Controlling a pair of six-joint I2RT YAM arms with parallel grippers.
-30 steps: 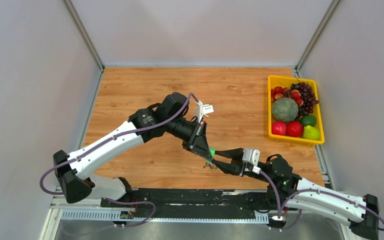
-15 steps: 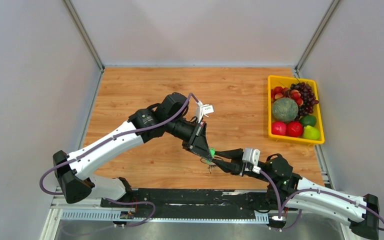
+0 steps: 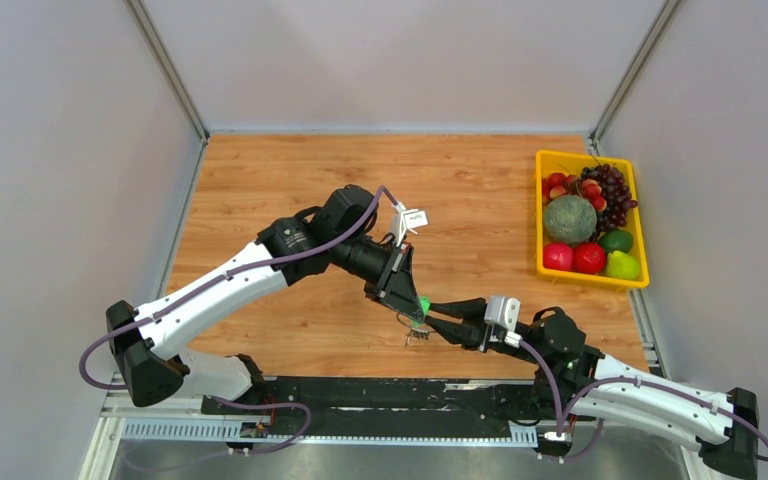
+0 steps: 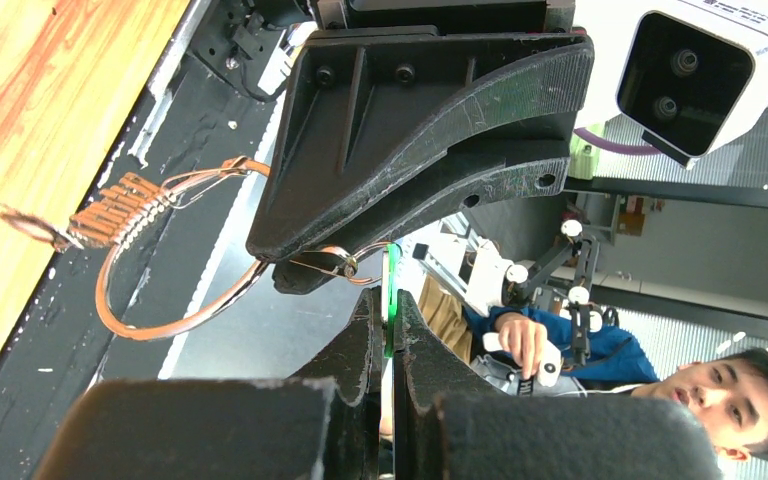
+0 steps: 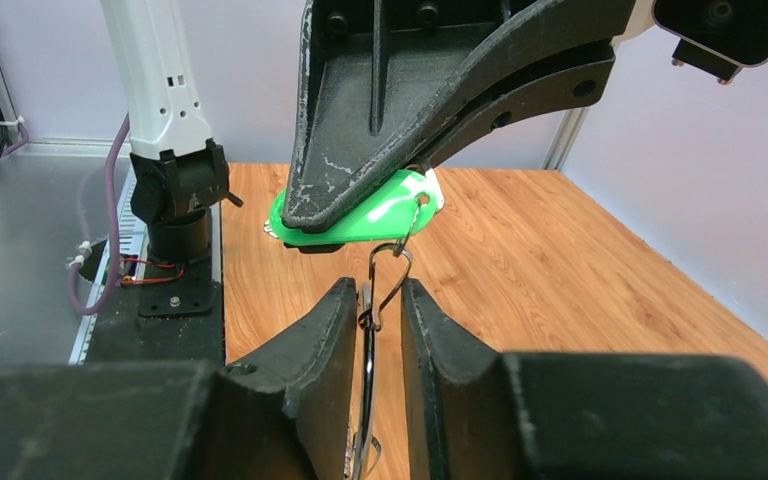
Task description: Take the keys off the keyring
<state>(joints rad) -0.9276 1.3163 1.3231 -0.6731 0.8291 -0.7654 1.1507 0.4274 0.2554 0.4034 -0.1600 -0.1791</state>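
My left gripper (image 4: 388, 305) is closed flat on the green tag (image 5: 360, 218) of one key, which sits between its fingertips. Just ahead of those tips, the tag's small loop (image 5: 392, 270) hooks onto the keyring (image 4: 160, 328). My right gripper (image 5: 370, 300) is closed to a narrow gap, with the keyring wire not yet pinched between its fingers. The other keys (image 4: 120, 205) hang bunched on the ring, below both grippers' tips.

Progress, as judged: no key lies loose on the table (image 3: 290, 180), so none is off yet. The green-tagged key is the one in hand, and the whole bunch is left to do.
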